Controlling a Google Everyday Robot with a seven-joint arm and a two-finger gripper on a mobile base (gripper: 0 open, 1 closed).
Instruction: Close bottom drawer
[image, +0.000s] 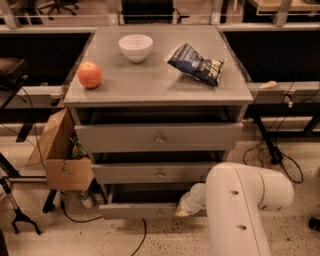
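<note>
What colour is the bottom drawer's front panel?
Grey, seen in the camera view; the bottom drawer is partly open, with the end effector at its front, right of centre.

Matt grey bottom drawer (135, 211); smooth off-white plastic gripper (184, 208) at its front.

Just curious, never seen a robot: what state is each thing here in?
bottom drawer: partly pulled out
claw: low, at that drawer's front edge
white bowl: upright
chip bag: lying flat
cardboard box: flap up, open on top
</note>
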